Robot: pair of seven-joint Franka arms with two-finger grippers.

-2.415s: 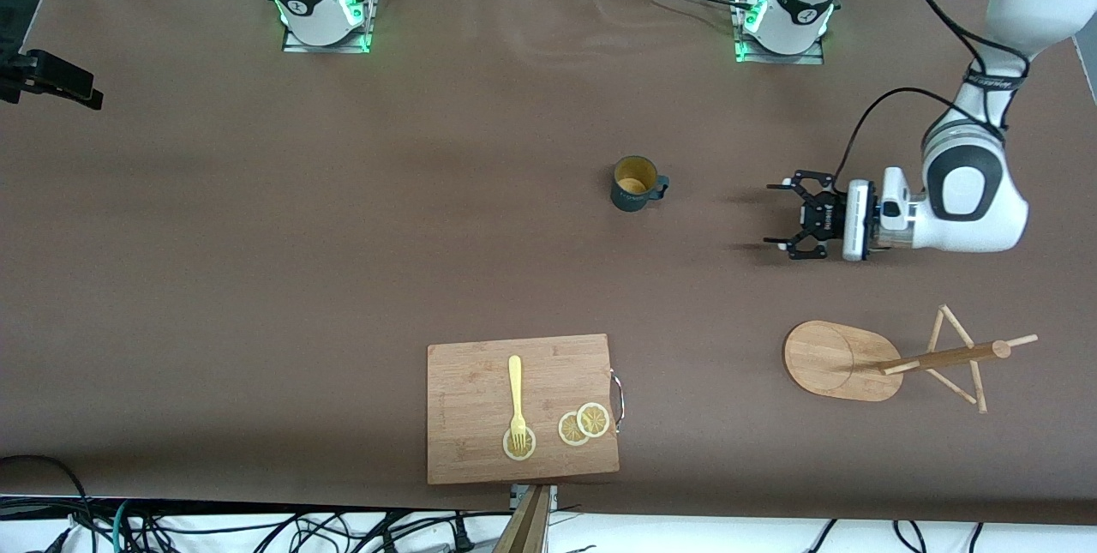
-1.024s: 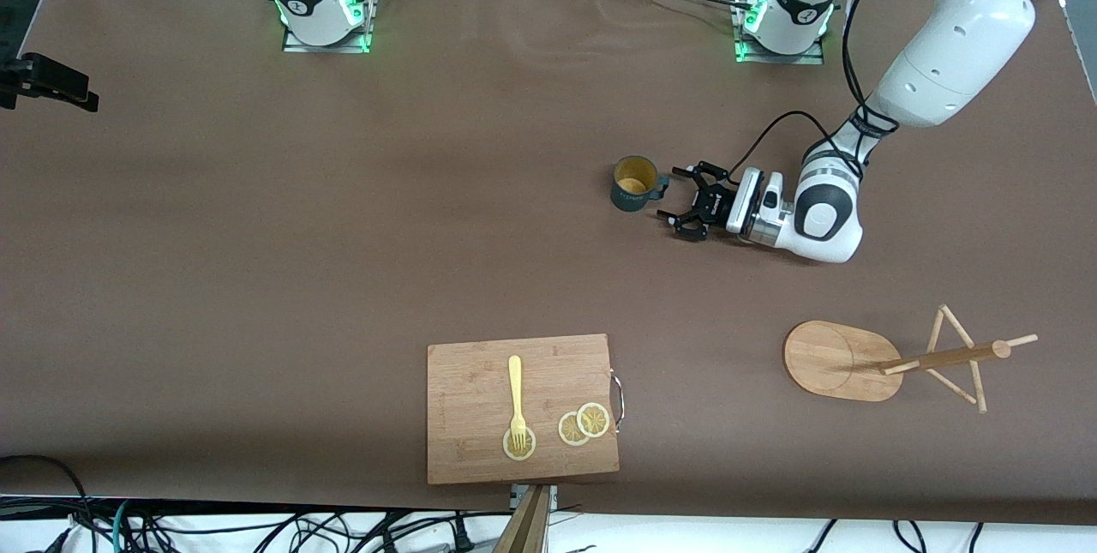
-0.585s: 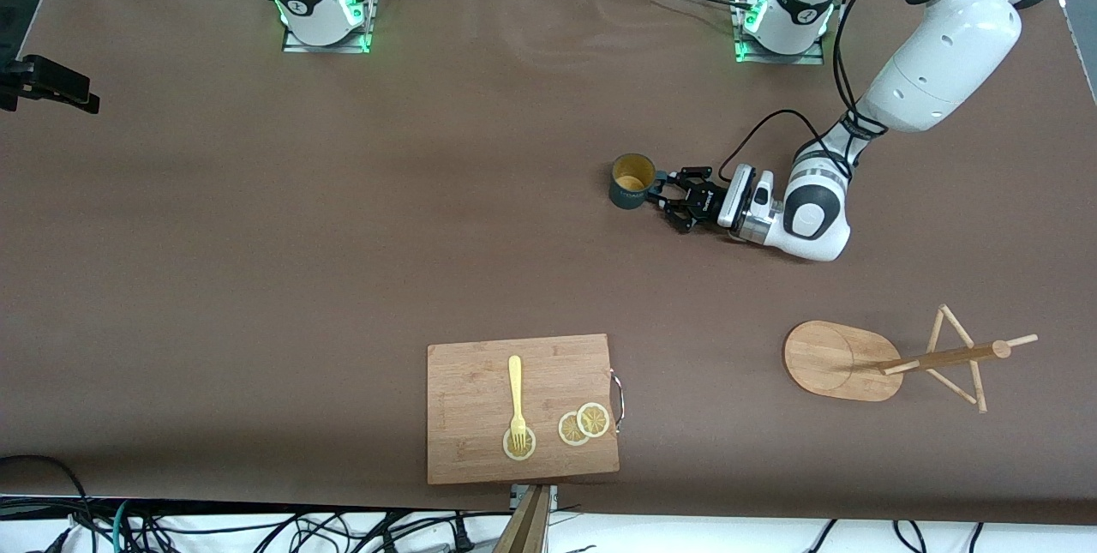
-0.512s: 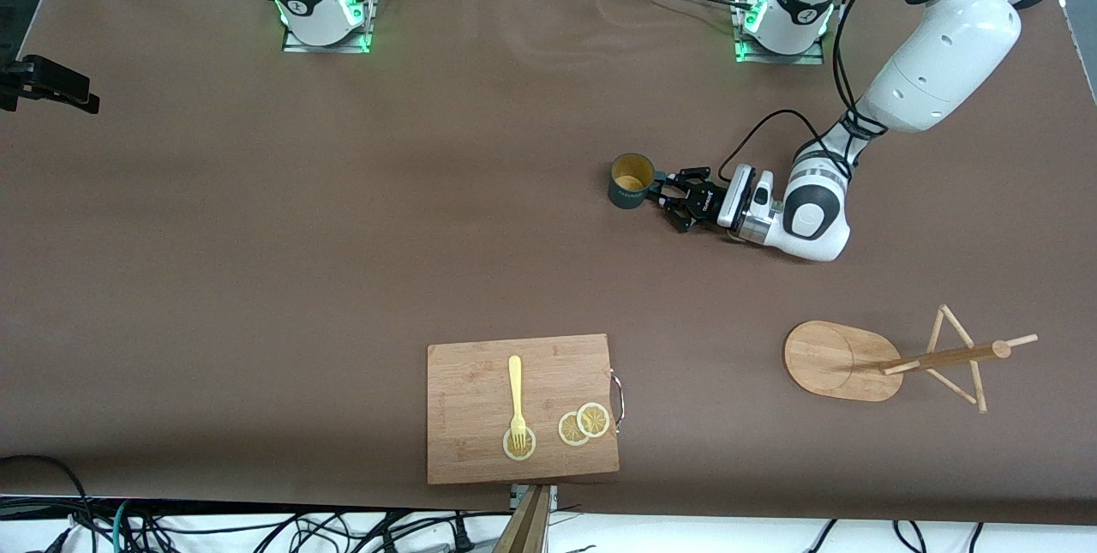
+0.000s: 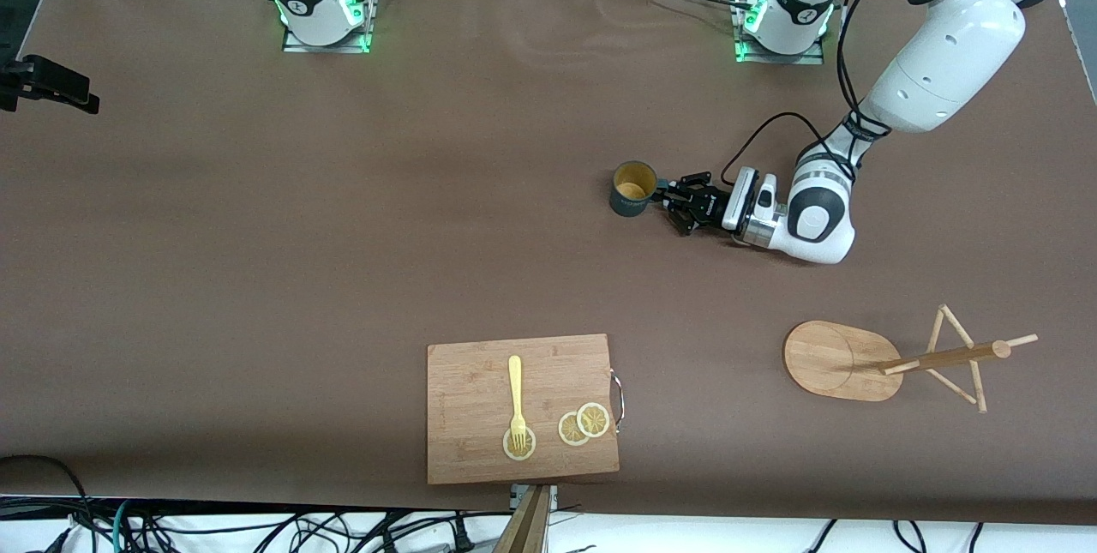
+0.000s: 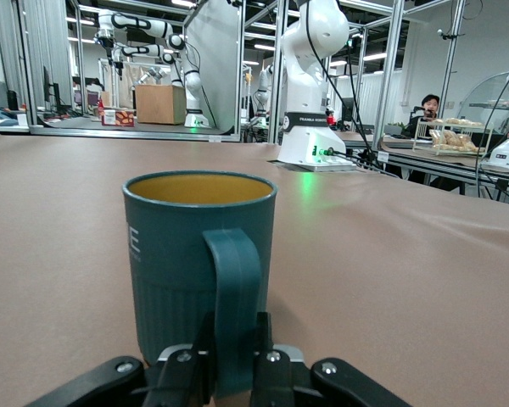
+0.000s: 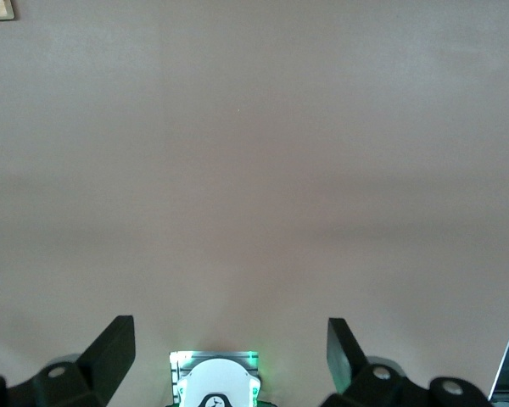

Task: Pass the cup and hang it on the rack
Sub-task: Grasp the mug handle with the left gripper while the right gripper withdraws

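Left gripper (image 5: 664, 200) pinched on the handle of the teal mug (image 5: 632, 188), mug upright on the table. Rack (image 5: 891, 360) stands upright, toward left arm's end. Right gripper (image 7: 229, 339) waits, fingers spread.

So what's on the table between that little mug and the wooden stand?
Nothing: in the front view only bare brown table separates the cup from the rack.

Right gripper (image 7: 229, 343), fingers spread, hangs over the brown table (image 7: 254, 153).
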